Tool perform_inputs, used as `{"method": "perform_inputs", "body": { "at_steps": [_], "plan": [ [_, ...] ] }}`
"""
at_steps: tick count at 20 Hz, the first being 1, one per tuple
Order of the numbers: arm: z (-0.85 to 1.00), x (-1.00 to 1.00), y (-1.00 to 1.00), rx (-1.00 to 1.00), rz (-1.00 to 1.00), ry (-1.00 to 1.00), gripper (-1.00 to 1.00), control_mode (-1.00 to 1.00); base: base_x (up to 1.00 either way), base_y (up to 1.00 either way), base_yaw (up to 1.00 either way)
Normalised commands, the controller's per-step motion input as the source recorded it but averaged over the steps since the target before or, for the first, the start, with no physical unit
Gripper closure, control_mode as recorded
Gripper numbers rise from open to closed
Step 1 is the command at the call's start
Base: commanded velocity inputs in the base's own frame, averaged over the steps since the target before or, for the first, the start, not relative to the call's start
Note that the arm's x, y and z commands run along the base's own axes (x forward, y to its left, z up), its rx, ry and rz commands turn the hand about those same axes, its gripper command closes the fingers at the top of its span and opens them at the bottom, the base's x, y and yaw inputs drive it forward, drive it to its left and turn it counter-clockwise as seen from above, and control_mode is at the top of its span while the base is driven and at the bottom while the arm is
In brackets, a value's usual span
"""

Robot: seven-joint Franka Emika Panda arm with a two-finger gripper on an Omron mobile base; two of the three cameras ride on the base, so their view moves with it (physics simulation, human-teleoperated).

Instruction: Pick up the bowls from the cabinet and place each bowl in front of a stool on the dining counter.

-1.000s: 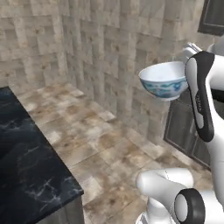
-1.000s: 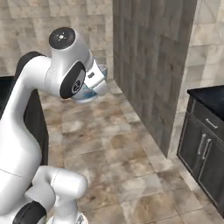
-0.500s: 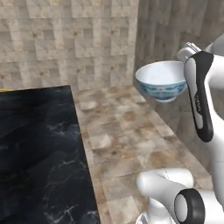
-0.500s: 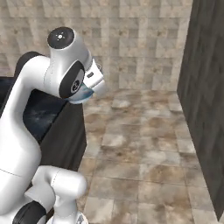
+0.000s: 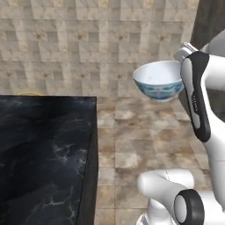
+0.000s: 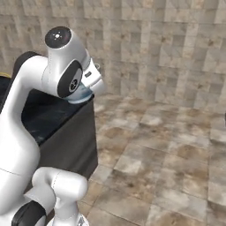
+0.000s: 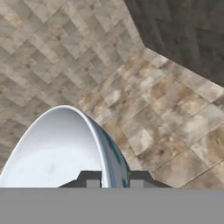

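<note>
Tiled floor and wall filled the background; counter (image 5: 44, 149) lay lower left, gripper (image 7: 111, 181) clamped on the bowl (image 5: 159, 80) rim at upper right.

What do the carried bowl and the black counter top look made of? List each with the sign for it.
Bowl: looks like glazed ceramic or porcelain; smooth glossy white inside, blue floral band outside, thin rim. The jaws pinch its rim in the hand view.
Counter top: looks like polished black marble; fine white veins over a dark, faintly shiny surface. Being rendered, either could be another material underneath.
</note>
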Motion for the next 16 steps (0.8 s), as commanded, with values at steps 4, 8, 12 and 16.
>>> {"method": "perform_inputs", "body": {
  "at_steps": [4,8,12,16],
  "plan": [
    [0.0,0.0,0.0,0.0,0.0,0.0,1.0,1.0,1.0,-1.0,0.37],
    [0.0,0.0,0.0,0.0,0.0,0.0,1.0,1.0,1.0,-0.87,0.4],
    [0.0,0.0,0.0,0.0,0.0,0.0,1.0,1.0,1.0,-0.71,0.47],
    [0.0,0.0,0.0,0.0,0.0,0.0,1.0,1.0,1.0,-0.78,0.48]
  ]
}}
